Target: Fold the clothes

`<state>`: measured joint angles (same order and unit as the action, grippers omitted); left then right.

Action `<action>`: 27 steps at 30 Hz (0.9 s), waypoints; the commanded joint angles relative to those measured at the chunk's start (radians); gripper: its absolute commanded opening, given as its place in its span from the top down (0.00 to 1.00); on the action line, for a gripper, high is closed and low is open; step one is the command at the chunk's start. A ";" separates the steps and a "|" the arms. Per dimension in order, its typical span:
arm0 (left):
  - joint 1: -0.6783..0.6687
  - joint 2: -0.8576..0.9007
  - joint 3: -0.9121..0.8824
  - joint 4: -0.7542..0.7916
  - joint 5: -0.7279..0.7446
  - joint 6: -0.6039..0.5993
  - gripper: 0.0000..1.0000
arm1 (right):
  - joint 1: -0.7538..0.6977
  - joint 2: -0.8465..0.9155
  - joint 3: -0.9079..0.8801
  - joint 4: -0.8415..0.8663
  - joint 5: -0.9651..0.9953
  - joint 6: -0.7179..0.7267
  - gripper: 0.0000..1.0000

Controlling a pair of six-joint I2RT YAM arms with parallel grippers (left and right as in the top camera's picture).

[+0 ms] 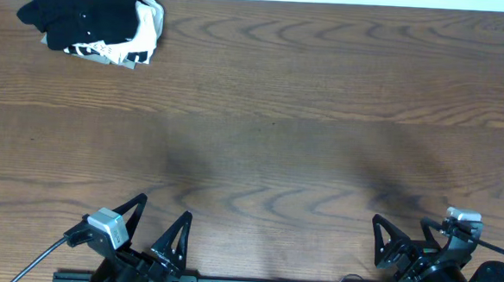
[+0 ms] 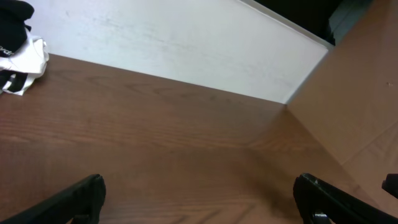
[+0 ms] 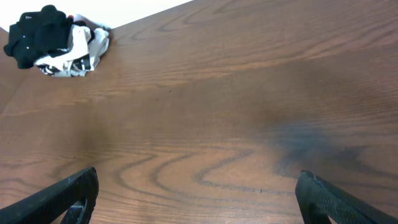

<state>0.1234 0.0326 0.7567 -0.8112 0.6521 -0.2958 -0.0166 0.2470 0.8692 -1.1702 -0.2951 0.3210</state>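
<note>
**Two idle arms, one crumpled shirt at the far corner**

Two robot grippers sit at the near edge of a wood-grain table, both with jaws spread wide and nothing between them. The left gripper rests toward the near-left, its dark fingers framing bare tabletop in its wrist view; the right gripper sits toward the near-right, its fingers likewise apart over empty wood. Neither touches any cloth.

Well away from both, in the far-left corner of the table, the black shirt lies bunched in a heap rather than spread flat. It sits on top of and against a white bundle with black lettering, which pokes out along the heap's right and near sides. The right wrist view shows the same pile small at the upper left, black fabric piled over white. From the left wrist camera, only a bit of the black cloth and white bundle shows beside a pale wall bordering the table.
</note>
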 commanded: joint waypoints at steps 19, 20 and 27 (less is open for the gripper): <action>0.002 -0.007 -0.007 0.003 0.018 -0.010 0.02 | 0.011 -0.072 -0.188 0.175 0.149 -0.073 0.01; 0.002 -0.007 -0.007 0.003 0.018 -0.010 0.02 | 0.012 -0.091 -0.232 0.223 0.149 -0.072 0.01; 0.002 -0.007 -0.007 0.003 0.018 -0.010 0.02 | 0.032 -0.241 -0.519 0.482 0.137 -0.072 0.01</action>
<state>0.1234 0.0326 0.7540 -0.8101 0.6540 -0.2958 -0.0029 0.0425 0.4240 -0.7387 -0.1600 0.2687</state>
